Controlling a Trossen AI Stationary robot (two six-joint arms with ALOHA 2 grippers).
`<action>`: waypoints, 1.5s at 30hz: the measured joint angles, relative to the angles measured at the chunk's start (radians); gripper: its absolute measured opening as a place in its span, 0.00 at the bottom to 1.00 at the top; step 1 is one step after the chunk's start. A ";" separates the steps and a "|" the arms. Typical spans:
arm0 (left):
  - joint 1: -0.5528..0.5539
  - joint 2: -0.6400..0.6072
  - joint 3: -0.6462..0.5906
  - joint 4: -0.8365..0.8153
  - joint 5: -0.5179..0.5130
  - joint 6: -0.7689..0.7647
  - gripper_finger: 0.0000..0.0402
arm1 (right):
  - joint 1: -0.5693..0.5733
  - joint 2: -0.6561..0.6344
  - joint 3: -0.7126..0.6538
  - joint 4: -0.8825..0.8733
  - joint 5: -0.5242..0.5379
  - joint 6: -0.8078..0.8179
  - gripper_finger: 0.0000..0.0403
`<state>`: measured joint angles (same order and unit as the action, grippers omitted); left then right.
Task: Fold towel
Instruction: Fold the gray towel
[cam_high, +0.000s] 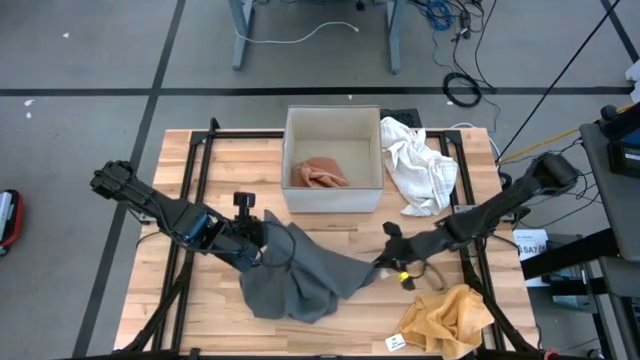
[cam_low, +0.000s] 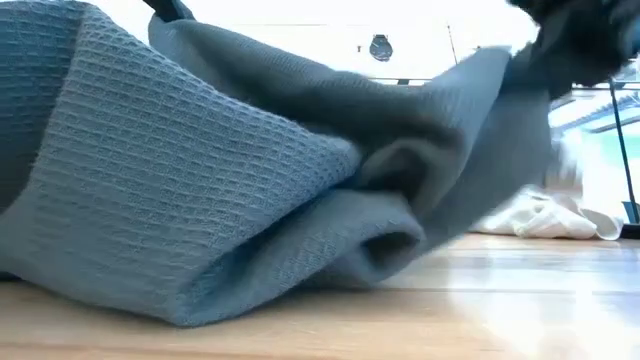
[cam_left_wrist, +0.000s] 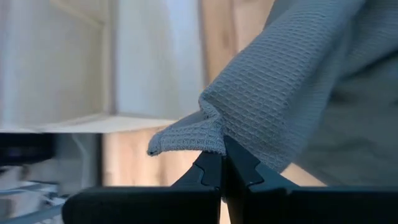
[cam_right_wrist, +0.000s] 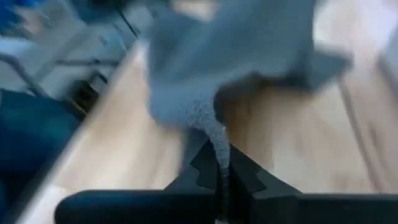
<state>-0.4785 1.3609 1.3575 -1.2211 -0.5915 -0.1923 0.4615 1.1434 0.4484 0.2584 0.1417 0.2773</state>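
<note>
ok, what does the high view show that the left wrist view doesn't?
Only the high view: the right gripper shut on the grey towel's other end, a white box with a pink cloth, a white cloth and a yellow cloth.
Only the left wrist view: jaws pinching a towel corner, waffle weave.
Both: grey towel, left gripper, wooden table.

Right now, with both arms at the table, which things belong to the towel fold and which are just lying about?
In the job:
- grey towel, bunched on the table
- left pincer, shut on the towel's edge
- right pincer, shut on its other end

Lying about:
- white box with a pinkish cloth inside
- white cloth beside the box
- yellow cloth near the table's front edge
</note>
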 joint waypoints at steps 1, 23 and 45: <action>-0.004 -0.001 0.005 0.002 -0.037 0.010 0.00 | 0.007 -0.048 0.000 0.000 -0.011 -0.024 0.00; -0.268 -0.005 0.407 0.300 -0.711 0.420 0.00 | 0.198 -0.718 0.065 -0.002 -0.026 -0.582 0.00; -0.349 -0.006 0.430 0.580 -0.922 0.891 0.00 | 0.230 -0.677 0.233 -0.104 0.154 -0.802 0.00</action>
<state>-0.8272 1.3552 1.7878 -0.6415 -1.5137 0.6982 0.6910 0.4660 0.6817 0.1541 0.2962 -0.5244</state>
